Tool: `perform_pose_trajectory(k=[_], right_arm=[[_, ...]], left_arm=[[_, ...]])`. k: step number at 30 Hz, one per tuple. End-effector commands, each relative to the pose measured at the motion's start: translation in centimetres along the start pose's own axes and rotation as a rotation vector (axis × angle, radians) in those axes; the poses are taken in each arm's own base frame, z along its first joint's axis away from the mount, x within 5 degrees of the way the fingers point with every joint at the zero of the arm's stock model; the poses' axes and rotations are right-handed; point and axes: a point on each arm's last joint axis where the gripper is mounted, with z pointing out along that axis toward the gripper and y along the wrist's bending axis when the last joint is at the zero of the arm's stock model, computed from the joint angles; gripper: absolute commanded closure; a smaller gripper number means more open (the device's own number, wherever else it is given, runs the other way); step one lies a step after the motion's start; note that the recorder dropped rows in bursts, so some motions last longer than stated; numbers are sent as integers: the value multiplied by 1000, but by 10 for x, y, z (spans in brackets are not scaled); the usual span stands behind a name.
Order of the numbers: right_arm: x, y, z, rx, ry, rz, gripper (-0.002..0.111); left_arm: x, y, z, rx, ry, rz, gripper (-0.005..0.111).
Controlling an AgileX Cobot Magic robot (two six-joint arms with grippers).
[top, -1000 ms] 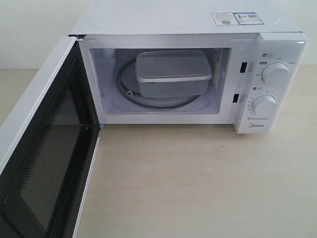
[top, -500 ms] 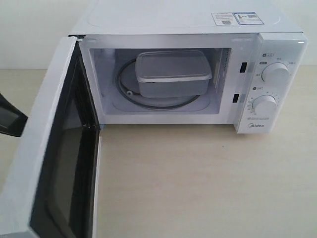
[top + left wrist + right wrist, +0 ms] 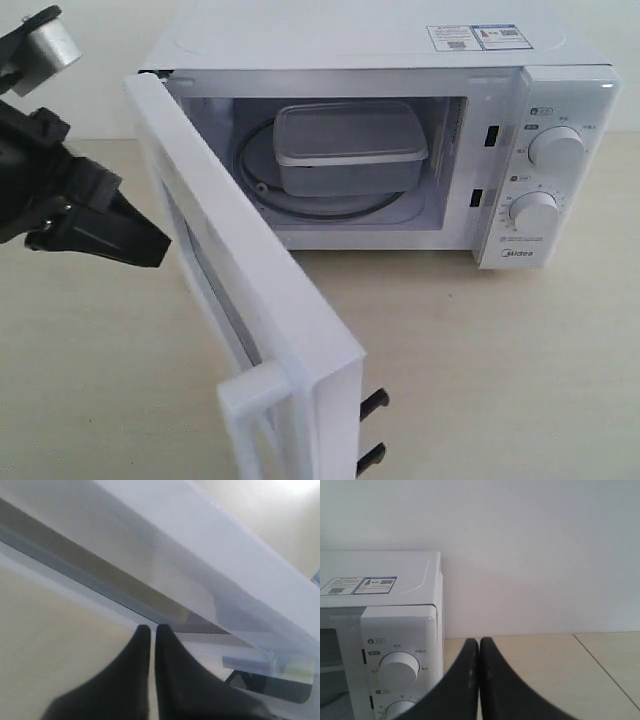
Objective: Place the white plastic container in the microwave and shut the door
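The white plastic container (image 3: 349,148) sits lidded on the turntable inside the white microwave (image 3: 560,90). The door (image 3: 250,290) stands about half shut, its outer face and bar handle (image 3: 262,412) turned toward the camera. My left gripper (image 3: 160,245) is shut and empty, its tip just behind the door's outer face; in the left wrist view the shut gripper (image 3: 152,629) points at the door (image 3: 210,555), very close. My right gripper (image 3: 479,642) is shut and empty, held off to the right of the microwave (image 3: 400,625), outside the exterior view.
Two round dials (image 3: 556,148) sit on the microwave's right panel. Two black latch hooks (image 3: 372,403) stick out of the door's free edge. Beige tabletop (image 3: 480,360) stretches in front of and right of the microwave. A pale wall (image 3: 530,540) stands behind.
The door has swung from wide open to about half shut. My left arm has come into the exterior view from the left, behind the door. The container has not moved.
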Motion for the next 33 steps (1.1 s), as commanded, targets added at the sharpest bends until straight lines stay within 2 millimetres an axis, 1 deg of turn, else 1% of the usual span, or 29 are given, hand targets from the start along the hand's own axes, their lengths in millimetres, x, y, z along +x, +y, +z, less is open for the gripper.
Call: perform_pose_trajectory(k=[1,6,9,14,19,23,33], right_arm=[[-3,0,-1,-6,-18,8,108],[-3,0,-1,-13,-17,18,108],[-4,1,-1,-27,-22,12,108],[-5,6,-1,-80,-33,-2,108],[-5,15,-2,-177,-39,-25,108],[-6,22,-4,-258,-62,-62,108],[-6,24,-4,-274,-62,-65,108]], left_arm=[[-18,-6,8,3,-46,37,102],[-40,-7,19,-3,-69,63,102],[-53,-3,25,-5,-69,63,102],[-67,4,36,-12,-67,59,102],[-75,8,42,-20,-79,59,102],[-81,13,46,-51,-123,86,102],[-90,25,54,-121,-202,90,102]])
